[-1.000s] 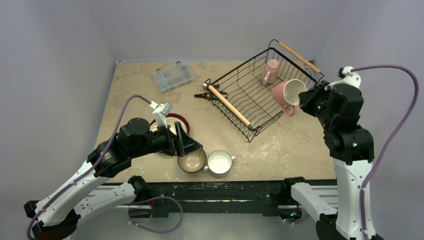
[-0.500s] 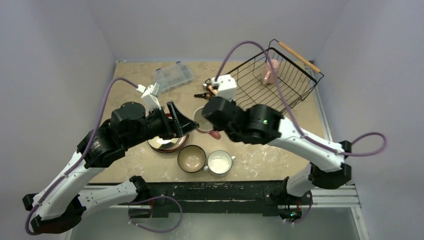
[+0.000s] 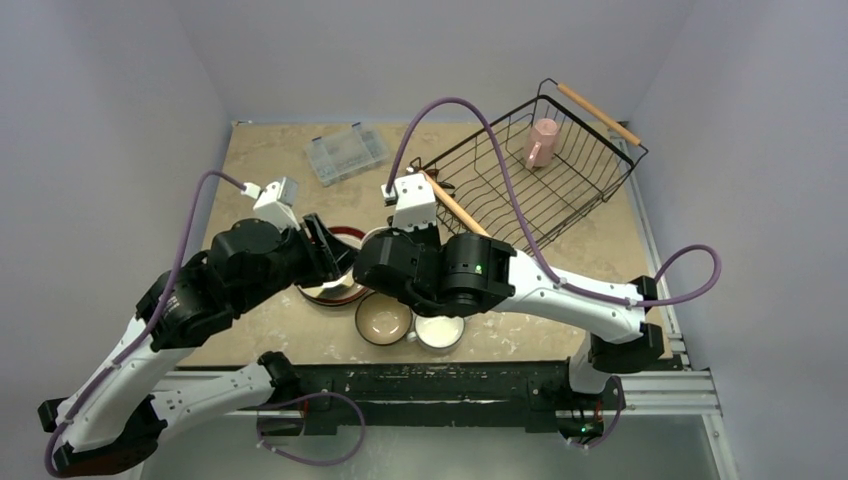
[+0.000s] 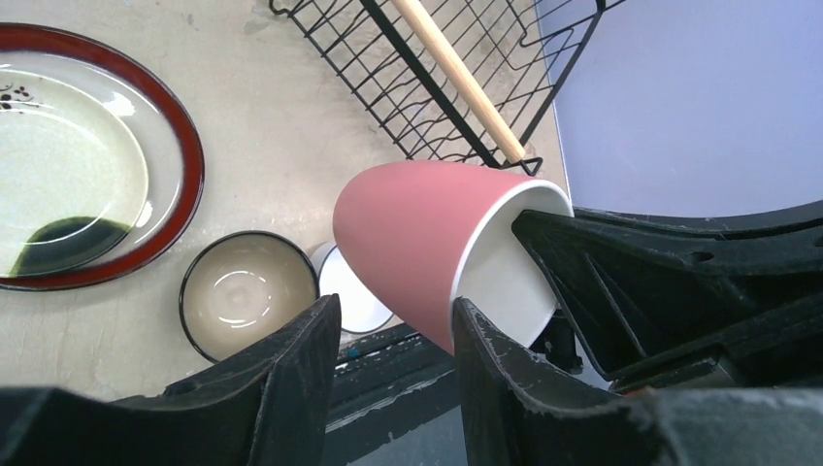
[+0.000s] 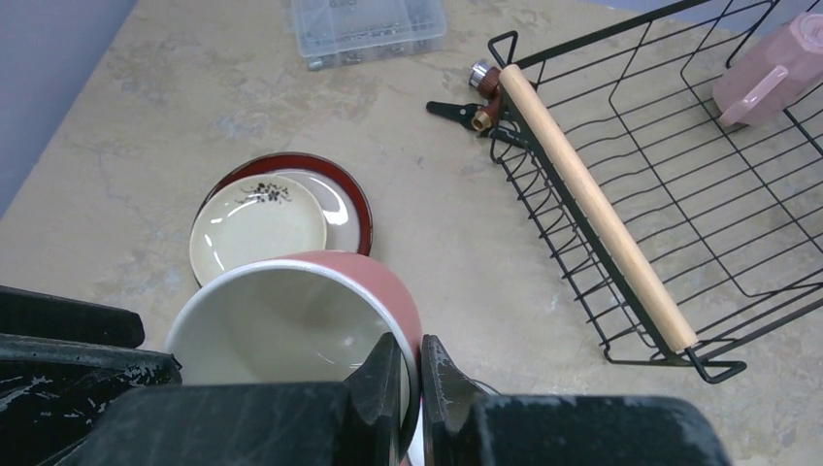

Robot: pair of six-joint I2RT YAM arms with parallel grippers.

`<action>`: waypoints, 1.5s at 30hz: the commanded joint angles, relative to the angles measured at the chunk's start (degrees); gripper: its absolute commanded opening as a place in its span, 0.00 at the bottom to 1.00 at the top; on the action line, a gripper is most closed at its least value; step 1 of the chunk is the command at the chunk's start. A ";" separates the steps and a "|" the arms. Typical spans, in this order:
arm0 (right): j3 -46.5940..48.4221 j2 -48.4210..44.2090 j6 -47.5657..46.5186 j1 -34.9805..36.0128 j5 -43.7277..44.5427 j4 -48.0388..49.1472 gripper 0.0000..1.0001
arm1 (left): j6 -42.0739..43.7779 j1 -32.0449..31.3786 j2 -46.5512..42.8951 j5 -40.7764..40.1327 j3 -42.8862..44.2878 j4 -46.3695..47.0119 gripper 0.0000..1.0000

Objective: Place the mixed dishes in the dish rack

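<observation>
Top view: crossed arms hide pink mug (image 4: 417, 243) entirely, cover most of red-rimmed plate (image 3: 347, 233) and back edge of white cup (image 3: 441, 333). Left wrist: plate cut by left edge, mug handle out of sight. Right wrist: second pink mug (image 5: 772, 63) and clear box (image 5: 369, 24) cropped at frame edge

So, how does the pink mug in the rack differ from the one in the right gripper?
The rack mug rests inside the dish rack; the held mug hangs tilted over the table, rim pinched by the right gripper. The rack mug is paler, the held mug deeper. Both are pink.
</observation>
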 commanded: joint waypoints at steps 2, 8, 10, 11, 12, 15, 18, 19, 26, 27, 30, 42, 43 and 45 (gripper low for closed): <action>4.85 -0.25 1.98 1.65 6.21 2.72 0.00 | 2.43 -0.23 2.42 -3.39 0.06 0.02 0.46; 9.61 3.66 2.60 3.74 7.93 -0.14 0.00 | 4.35 -0.19 5.08 -3.87 -0.55 1.75 0.46; 11.00 4.83 2.59 3.99 7.91 -0.59 0.00 | 4.39 -0.21 5.78 -3.95 -0.83 1.76 0.46; 11.31 5.36 2.61 4.20 8.15 -0.81 0.00 | 4.43 -0.24 5.88 -3.99 -1.02 1.81 0.46; 11.70 5.78 2.61 4.41 8.32 -0.92 0.00 | 4.47 -0.24 5.98 -4.11 -1.26 1.71 0.46; 12.36 6.32 2.94 4.93 8.76 -0.89 0.00 | 4.30 -0.19 5.43 -5.34 -2.71 1.59 0.34; 11.55 5.64 2.25 5.54 8.56 0.61 0.00 | 4.29 -0.19 3.71 -5.98 -4.94 3.15 0.20; 10.84 5.15 1.67 5.61 8.22 1.69 0.00 | 4.30 -0.23 2.96 -5.98 -5.81 4.09 0.11; 5.03 1.53 -3.01 5.96 2.88 9.10 0.31 | 4.18 -0.19 -3.14 -6.81 -11.16 10.17 0.00; 4.07 0.60 -3.21 5.97 1.45 9.73 0.40 | 3.99 -0.15 -4.21 -7.04 -11.97 11.12 0.00; -1.62 -3.73 -2.97 5.91 -5.94 12.36 0.61 | 3.35 -0.10 -7.54 -7.13 -14.40 14.12 0.00; -29.09 -24.48 5.97 1.69 -31.11 30.01 0.99 | 3.46 -0.10 -28.70 -3.45 -30.09 28.58 0.00; -34.02 -27.08 9.15 -0.17 -37.77 36.95 0.99 | 3.74 -0.10 -30.82 -3.24 -32.30 31.98 0.00; -45.37 -32.72 16.35 -5.26 -50.67 53.66 0.98 | 3.70 -0.10 -35.02 -3.35 -36.70 38.33 0.00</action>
